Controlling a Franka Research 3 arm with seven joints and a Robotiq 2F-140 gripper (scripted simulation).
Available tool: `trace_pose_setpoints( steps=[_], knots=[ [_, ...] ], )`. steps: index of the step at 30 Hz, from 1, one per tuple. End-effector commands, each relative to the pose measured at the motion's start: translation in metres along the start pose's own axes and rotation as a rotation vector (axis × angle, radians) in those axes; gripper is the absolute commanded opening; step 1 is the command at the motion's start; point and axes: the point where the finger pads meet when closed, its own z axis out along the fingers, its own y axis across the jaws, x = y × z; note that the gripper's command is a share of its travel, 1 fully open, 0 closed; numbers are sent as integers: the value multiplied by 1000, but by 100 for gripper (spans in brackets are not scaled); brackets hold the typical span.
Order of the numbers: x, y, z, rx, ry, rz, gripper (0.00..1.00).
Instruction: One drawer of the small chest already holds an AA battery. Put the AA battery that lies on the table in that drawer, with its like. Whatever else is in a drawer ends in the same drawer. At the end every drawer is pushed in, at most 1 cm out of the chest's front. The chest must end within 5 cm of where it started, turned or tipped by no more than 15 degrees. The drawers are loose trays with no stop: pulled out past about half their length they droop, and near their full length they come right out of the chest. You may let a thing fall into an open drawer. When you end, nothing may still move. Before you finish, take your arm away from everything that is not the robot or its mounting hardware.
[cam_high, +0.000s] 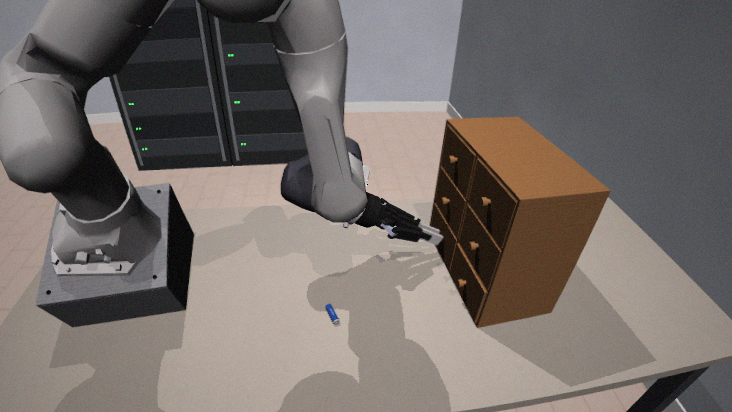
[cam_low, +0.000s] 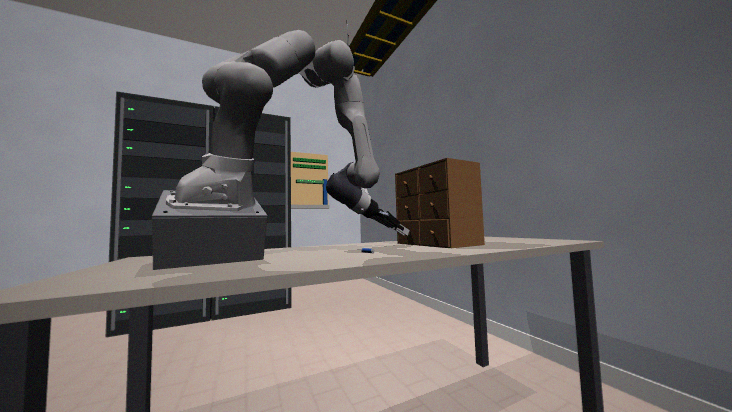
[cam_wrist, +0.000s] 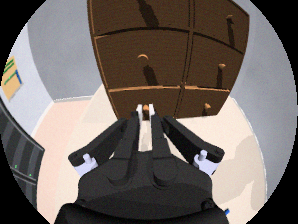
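The small chest (cam_high: 545, 250) (cam_low: 465, 204) (cam_wrist: 120, 50) stands upright with six drawers in two columns of three, all looking pushed in. My gripper (cam_high: 436, 237) (cam_low: 406, 232) (cam_wrist: 145, 110) is at the bottom drawer of the left column. In the wrist view its fingertips are shut on that drawer's knob (cam_wrist: 145, 108), one on each side with no clear gap. The blue AA battery (cam_high: 332, 313) (cam_low: 366, 250) lies on the table, away from the gripper and in front of the chest; a bit of it shows in the wrist view (cam_wrist: 227, 212). The drawers' insides are hidden.
The table (cam_high: 256, 337) (cam_low: 317, 262) carries the robot's base block (cam_high: 115, 307) (cam_low: 210, 240) at the left. A grey wall (cam_high: 614, 76) is beyond the chest. Dark server racks (cam_high: 169, 92) stand behind the table.
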Motion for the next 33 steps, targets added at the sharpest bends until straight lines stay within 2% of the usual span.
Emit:
trace_pose_setpoints(
  steps=[1, 33],
  knots=[
    [-2, 0, -2, 2, -2, 1, 8],
    [-18, 0, -30, 2, -2, 1, 8]
  ],
)
